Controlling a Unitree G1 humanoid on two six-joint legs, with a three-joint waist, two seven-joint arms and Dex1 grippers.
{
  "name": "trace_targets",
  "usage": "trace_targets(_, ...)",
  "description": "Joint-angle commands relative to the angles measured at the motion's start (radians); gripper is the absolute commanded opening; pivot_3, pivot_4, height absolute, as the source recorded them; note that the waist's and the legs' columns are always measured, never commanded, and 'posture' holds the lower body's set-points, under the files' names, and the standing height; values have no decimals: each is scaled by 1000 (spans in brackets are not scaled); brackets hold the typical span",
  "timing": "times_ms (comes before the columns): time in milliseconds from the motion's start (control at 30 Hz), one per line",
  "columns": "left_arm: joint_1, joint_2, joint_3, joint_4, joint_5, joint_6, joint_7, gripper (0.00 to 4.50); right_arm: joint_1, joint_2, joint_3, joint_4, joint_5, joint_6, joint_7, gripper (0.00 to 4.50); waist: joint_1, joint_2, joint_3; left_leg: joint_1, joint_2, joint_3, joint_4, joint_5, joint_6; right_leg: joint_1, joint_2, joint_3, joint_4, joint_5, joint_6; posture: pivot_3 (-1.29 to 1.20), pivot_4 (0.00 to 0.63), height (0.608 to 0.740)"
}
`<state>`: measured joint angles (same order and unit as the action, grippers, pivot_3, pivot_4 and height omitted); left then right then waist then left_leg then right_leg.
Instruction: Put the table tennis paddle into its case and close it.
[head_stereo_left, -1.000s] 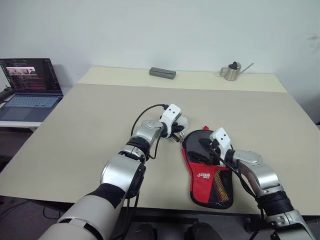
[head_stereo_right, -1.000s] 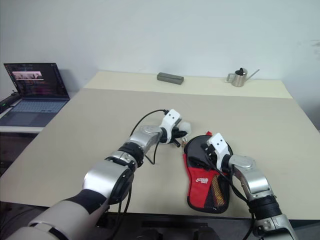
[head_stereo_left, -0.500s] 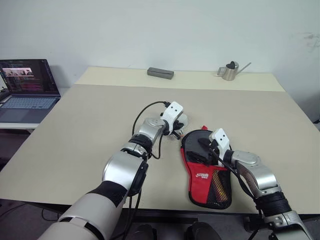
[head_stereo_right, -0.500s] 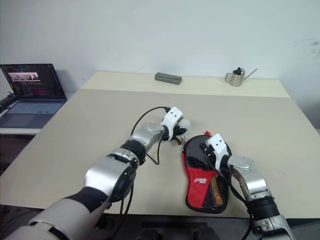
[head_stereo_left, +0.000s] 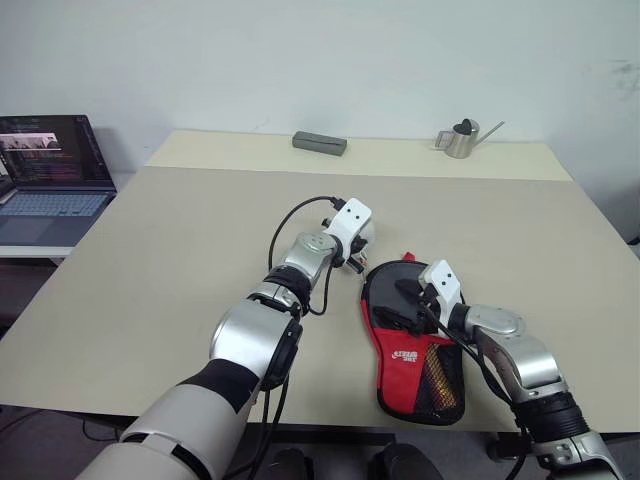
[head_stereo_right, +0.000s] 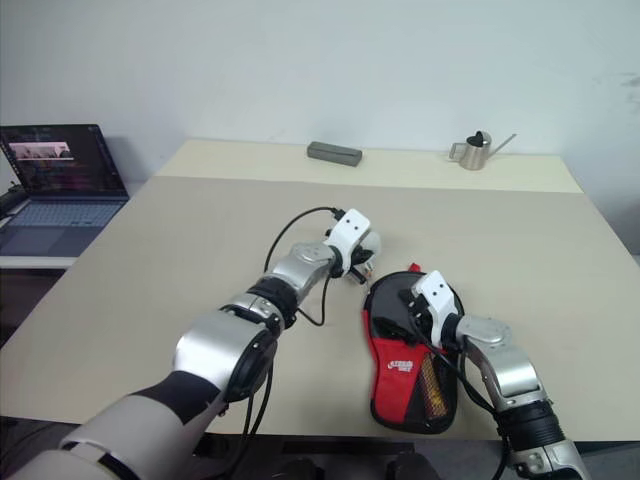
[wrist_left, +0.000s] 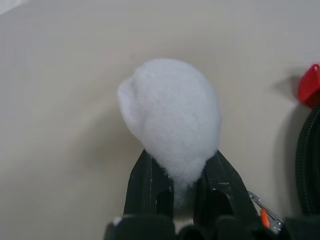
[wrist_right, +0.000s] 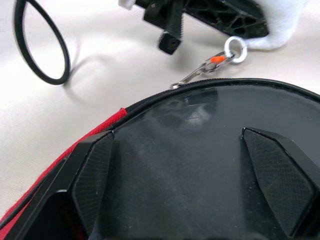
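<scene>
The case (head_stereo_left: 413, 335) lies flat on the beige table (head_stereo_left: 180, 250) near its front edge, black round part away from the robot, red part nearer. The left gripper (wrist_left: 185, 175) is clamped on the white pom-pom pull (wrist_left: 170, 117) just beside the black rim. The right gripper (wrist_right: 192, 160) rests spread wide over the black part.

Head pair high over table (head_stereo_left: 150, 240); wrist views close, perhaps sharing the pom-pom (wrist_left: 170, 125).
</scene>
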<state>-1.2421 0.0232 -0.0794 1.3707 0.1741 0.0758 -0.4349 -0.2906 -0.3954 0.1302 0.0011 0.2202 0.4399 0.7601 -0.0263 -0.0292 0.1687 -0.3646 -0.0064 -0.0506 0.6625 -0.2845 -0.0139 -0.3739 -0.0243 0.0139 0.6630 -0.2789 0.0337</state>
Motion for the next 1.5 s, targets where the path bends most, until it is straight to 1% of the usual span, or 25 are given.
trace_targets(33,-48,-13,4,-14,18,-42,32,163,85,1,56,45,-3,107,4,4500,0,0,0,0,0,0,0,0,0,0,0,0,0,0,-1,0,150,740)
trace_targets(400,-80,-67,-23,-7,79,-97,25,163,153,-4,44,-64,19,161,-33,4500,0,0,0,0,0,0,0,0,0,0,0,0,0,-1,2,0,150,740)
trace_targets(733,-90,-73,-35,-2,124,-113,71,163,183,-2,43,-116,39,186,-71,4500,0,-1,0,0,-1,0,0,0,0,0,0,0,-1,-1,2,0,150,740)
trace_targets(967,-90,-70,-36,0,143,-109,91,163,169,24,31,-86,35,165,-105,4500,0,-1,1,0,0,0,0,0,0,0,0,0,-1,-1,2,0,150,740)
trace_targets(1133,-81,-69,-33,-1,148,-108,82,163,137,54,-8,-6,31,135,-134,4500,-2,-1,1,1,0,0,0,0,-1,0,0,0,0,-1,3,0,150,740)
trace_targets(1300,-72,-67,-48,0,166,-111,70,163,131,44,2,53,12,118,-120,4500,-3,-2,0,2,0,0,1,1,-1,1,0,0,0,0,4,0,150,740)
trace_targets(1500,-68,-73,-65,2,186,-109,86,163,162,48,19,21,14,126,-121,4500,-2,-3,-1,2,-1,0,1,1,-1,2,0,0,0,0,4,0,150,740)
